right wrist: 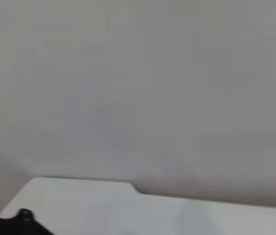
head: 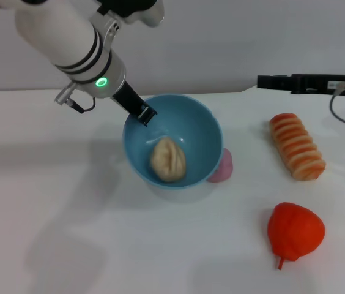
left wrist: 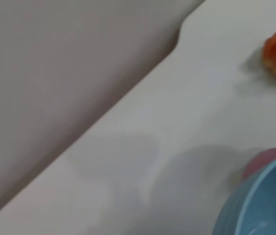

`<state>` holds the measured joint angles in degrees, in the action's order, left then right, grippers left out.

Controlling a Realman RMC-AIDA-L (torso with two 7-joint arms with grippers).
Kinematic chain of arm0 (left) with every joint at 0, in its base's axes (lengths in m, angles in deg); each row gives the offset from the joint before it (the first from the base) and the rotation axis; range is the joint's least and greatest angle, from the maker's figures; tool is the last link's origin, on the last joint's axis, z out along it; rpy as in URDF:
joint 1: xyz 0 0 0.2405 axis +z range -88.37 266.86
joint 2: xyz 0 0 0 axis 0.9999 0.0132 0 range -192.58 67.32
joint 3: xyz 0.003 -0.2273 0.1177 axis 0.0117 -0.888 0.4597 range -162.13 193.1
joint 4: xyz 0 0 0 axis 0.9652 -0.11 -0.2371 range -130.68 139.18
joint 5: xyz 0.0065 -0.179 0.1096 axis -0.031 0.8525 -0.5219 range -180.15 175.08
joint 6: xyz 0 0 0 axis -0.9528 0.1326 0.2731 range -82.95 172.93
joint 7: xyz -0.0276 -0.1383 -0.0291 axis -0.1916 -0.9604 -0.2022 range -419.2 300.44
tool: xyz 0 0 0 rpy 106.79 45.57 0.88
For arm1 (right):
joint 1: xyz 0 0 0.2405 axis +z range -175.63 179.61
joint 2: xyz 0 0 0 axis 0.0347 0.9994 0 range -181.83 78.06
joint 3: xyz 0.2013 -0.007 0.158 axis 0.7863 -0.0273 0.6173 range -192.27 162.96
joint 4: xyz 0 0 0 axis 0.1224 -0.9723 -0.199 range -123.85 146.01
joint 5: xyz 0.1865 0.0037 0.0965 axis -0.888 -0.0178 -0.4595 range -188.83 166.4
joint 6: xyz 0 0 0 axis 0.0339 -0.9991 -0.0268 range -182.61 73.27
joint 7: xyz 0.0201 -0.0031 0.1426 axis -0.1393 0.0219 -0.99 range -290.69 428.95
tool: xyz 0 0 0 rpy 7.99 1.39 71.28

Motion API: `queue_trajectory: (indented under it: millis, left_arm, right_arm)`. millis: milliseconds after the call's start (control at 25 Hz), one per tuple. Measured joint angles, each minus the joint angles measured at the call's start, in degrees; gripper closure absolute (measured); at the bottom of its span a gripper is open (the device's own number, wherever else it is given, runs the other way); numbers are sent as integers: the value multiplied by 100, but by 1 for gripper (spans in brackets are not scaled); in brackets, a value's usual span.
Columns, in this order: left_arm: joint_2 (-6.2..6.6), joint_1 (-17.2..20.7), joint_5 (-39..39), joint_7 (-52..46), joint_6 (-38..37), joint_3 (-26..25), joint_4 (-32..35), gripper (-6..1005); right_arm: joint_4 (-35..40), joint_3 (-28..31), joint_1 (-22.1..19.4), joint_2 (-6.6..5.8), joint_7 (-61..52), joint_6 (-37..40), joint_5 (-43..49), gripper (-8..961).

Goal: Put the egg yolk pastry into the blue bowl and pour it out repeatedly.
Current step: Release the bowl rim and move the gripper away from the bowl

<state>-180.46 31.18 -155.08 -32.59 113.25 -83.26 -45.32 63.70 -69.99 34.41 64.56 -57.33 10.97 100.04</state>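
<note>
The light-blue bowl [head: 188, 125] is lifted and tilted, its opening facing the camera and the table's front. The pale beige egg yolk pastry [head: 167, 159] lies inside it against the lower wall. My left gripper [head: 143, 114] is shut on the bowl's far left rim and holds it up. The bowl's outer wall [left wrist: 255, 205] shows in the left wrist view. My right gripper [head: 264, 81] is parked at the back right; its fingers show in the head view.
A pink bun [head: 222, 165] sits right behind the bowl's lower right edge, also seen in the left wrist view [left wrist: 263, 159]. A long orange-striped bread [head: 296, 146] lies at the right. A red-orange pepper-like toy [head: 293, 231] lies at the front right. White table [head: 68, 233].
</note>
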Motion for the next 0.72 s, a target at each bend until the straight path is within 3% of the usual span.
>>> queue_trajectory:
  millis: [240,360,520,720]
  left_arm:
    - [-24,-119,57,-327,130,-39,147,1000]
    - [-53,-95,67,-504,-121,77,299,999]
    - [-71,134,96,-963,-831,612,397,999]
    - [-57,160,284,-1083,-999,690,779,999]
  right_arm:
    - [-38,19,-63,-81,544,-136,13,462]
    - [-51,20,-67,-81,759,-196,16,463]
    - [-54,18,-69,-62,931,-215,20,463]
    - [-61,17,-59,-48,969,-220,35,462]
